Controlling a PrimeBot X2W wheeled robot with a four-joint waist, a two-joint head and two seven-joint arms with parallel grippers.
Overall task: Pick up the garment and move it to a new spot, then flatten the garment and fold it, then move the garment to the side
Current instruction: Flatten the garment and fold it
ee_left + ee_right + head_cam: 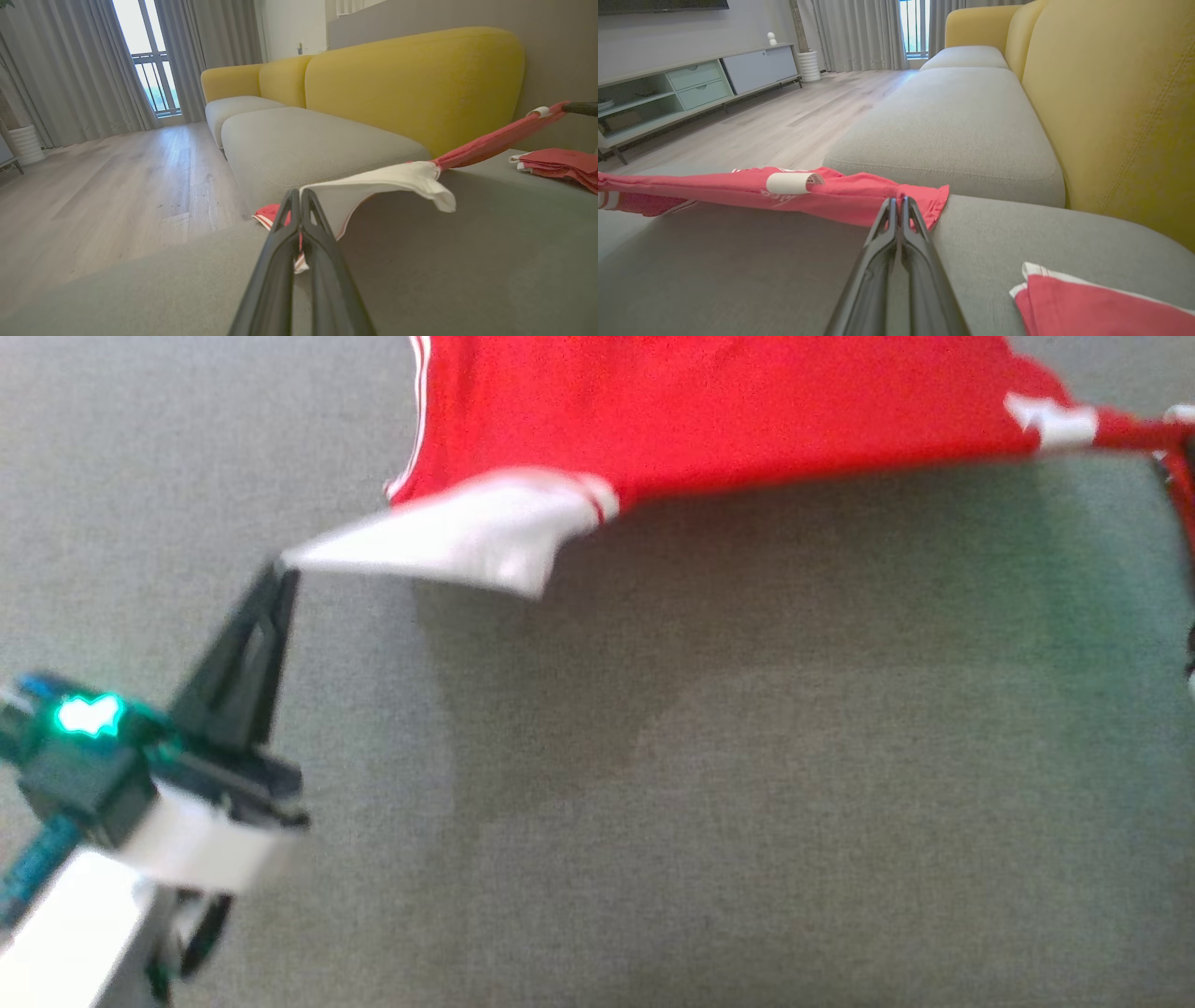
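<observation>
Left gripper (280, 569) angles up from the lower left, clamped on the white sleeve of the garment (709, 411). Right gripper (899, 201) pinches a red edge — cloth stretched between them above the grey cushion (747, 803).

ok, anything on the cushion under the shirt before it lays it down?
Nothing visible. The left gripper and right gripper hold the shirt stretched over bare grey cushion. A folded red cloth lies off to the side, not under the shirt.

The jaws clamp the red garment (850, 200) (pulled taut) above a grey cushion (714, 280).
</observation>
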